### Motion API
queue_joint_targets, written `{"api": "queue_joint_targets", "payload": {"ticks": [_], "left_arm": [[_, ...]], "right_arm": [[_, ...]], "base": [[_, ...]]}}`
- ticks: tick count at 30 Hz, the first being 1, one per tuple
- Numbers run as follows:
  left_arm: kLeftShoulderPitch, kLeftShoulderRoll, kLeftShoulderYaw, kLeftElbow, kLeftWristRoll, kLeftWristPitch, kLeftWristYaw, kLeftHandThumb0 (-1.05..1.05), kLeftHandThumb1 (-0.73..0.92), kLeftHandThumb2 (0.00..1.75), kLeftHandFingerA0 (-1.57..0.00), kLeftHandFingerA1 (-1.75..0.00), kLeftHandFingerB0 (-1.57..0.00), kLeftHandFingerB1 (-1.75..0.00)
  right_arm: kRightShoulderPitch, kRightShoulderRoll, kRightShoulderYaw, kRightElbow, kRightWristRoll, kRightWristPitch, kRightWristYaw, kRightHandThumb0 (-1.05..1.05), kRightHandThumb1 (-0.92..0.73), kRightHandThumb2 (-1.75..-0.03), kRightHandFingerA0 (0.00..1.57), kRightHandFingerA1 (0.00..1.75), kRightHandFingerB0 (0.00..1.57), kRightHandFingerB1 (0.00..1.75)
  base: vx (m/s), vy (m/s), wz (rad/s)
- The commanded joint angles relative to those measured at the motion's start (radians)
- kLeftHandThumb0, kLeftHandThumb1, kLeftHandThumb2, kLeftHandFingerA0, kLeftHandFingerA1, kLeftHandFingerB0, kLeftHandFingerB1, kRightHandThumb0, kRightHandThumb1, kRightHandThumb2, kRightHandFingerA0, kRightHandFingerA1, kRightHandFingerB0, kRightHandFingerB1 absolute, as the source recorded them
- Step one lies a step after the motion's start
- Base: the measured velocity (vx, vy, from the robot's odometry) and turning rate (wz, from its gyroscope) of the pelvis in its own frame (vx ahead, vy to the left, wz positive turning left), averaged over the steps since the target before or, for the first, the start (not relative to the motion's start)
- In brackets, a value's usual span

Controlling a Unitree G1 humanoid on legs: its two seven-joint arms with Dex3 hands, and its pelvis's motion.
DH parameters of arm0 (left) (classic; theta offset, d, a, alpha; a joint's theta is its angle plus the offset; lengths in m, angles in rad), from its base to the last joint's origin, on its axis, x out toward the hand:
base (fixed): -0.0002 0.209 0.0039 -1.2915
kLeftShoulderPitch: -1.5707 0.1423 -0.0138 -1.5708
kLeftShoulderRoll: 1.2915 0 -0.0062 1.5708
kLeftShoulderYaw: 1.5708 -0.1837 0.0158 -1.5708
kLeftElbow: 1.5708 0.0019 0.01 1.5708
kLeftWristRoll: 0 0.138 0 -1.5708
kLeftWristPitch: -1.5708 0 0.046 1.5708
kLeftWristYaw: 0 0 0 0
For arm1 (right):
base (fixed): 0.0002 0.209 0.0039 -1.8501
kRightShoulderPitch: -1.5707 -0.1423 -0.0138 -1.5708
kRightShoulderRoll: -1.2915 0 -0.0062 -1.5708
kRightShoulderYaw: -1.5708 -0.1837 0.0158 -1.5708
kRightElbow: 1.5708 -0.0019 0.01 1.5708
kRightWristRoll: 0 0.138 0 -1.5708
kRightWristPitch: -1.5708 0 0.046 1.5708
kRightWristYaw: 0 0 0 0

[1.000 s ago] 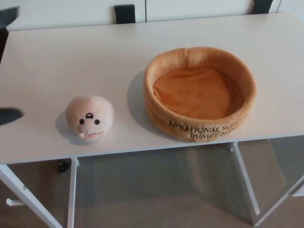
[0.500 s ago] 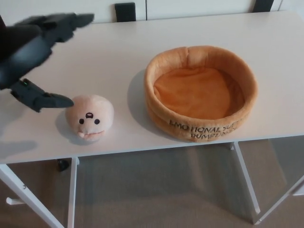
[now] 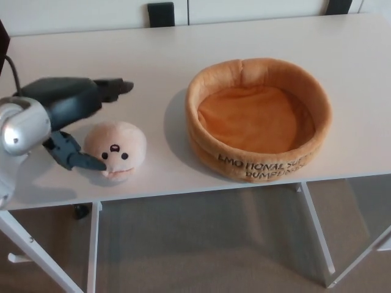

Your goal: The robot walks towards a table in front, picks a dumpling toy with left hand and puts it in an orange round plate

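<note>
Lowered since a moment ago, the left hand (image 3: pixel 76 119) brackets the dumpling toy (image 3: pixel 115 150) with fingers spread, gripping nothing, beside the orange plate (image 3: pixel 258 117) on the white table (image 3: pixel 153 67)

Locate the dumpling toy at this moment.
Head view: the dumpling sits on the table near its front edge, left of the orange plate, with the open left hand around its left side.

Dumpling toy (image 3: pixel 115 151) lies left of the plate (image 3: pixel 258 162) on the table (image 3: pixel 153 67).
</note>
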Motion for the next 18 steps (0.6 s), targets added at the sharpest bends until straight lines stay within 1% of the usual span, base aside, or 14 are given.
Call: {"api": "queue_joint_targets", "payload": {"ticks": [1,2,3,4,5,6,13,14,15,18], "left_arm": [[-0.019,-0.017,-0.029,-0.003,0.08,0.142,-0.1,-0.36,0.31,0.61,0.0,0.0,0.0,-0.06],[-0.012,-0.025,-0.033,-0.016,0.092,0.164,-0.102,-0.32,0.25,0.57,0.0,0.0,0.0,-0.07],[-0.01,-0.035,-0.041,-0.019,0.107,0.173,-0.095,-0.31,0.33,0.61,0.0,0.0,0.0,-0.1],[-0.01,-0.044,-0.048,-0.014,0.121,0.173,-0.086,-0.31,0.33,0.61,0.0,0.0,0.0,-0.1],[-0.011,-0.05,-0.054,-0.008,0.133,0.167,-0.078,-0.36,0.28,0.58,0.0,0.0,-0.01,-0.04],[-0.011,-0.055,-0.063,-0.003,0.149,0.164,-0.073,-0.4,0.3,0.6,0.0,0.0,0.0,-0.03],[-0.01,-0.071,-0.083,0.006,0.197,0.166,-0.07,-0.42,0.31,0.6,0.0,0.0,0.0,-0.02],[-0.001,-0.096,-0.113,0.039,0.251,0.149,0.005,-0.44,0.33,0.64,0.0,0.0,-0.03,-0.08],[0.024,-0.128,-0.131,0.077,0.3,0.12,0.126,-0.4,0.32,0.64,0.0,0.0,-0.05,-0.14],[0.049,-0.151,-0.131,0.102,0.328,0.097,0.223,-0.38,0.31,0.63,0.0,0.0,-0.06,-0.17]], "right_arm": [[-0.005,-0.015,-0.013,0.0,0.009,0.012,0.004,-0.23,-0.58,-0.57,0.64,0.48,0.41,0.35],[-0.002,-0.017,-0.009,-0.004,0.006,0.009,0.009,-0.25,-0.58,-0.57,0.59,0.46,0.4,0.35],[-0.001,-0.016,-0.01,-0.002,0.005,0.008,0.007,-0.24,-0.58,-0.57,0.66,0.48,0.41,0.35],[-0.002,-0.014,-0.013,0.002,0.006,0.008,0.003,-0.24,-0.58,-0.57,0.66,0.48,0.41,0.35],[-0.003,-0.015,-0.012,0.006,0.003,0.008,0.003,-0.25,-0.57,-0.57,0.68,0.48,0.41,0.35],[-0.006,-0.015,-0.01,0.009,0.0,0.011,0.007,-0.25,-0.58,-0.58,0.67,0.47,0.4,0.34],[-0.01,-0.013,-0.004,0.011,-0.004,0.018,0.012,-0.25,-0.59,-0.58,0.65,0.47,0.4,0.35],[-0.009,-0.009,-0.002,0.009,-0.005,0.016,0.007,-0.26,-0.6,-0.58,0.64,0.45,0.45,0.36],[-0.009,-0.008,-0.009,0.007,0.003,0.017,0.009,-0.25,-0.59,-0.58,0.63,0.44,0.46,0.36],[-0.01,-0.008,-0.01,0.005,0.004,0.018,0.01,-0.25,-0.6,-0.58,0.62,0.44,0.45,0.36]], "base": [[0.0,0.0,0.0],[0.0,0.0,0.0],[0.0,0.0,0.0],[0.0,0.0,0.0],[0.0,0.0,0.0],[0.0,0.0,0.0],[0.0,0.0,0.0],[0.0,0.0,0.0],[0.0,0.0,0.0],[0.0,0.0,0.0]]}}
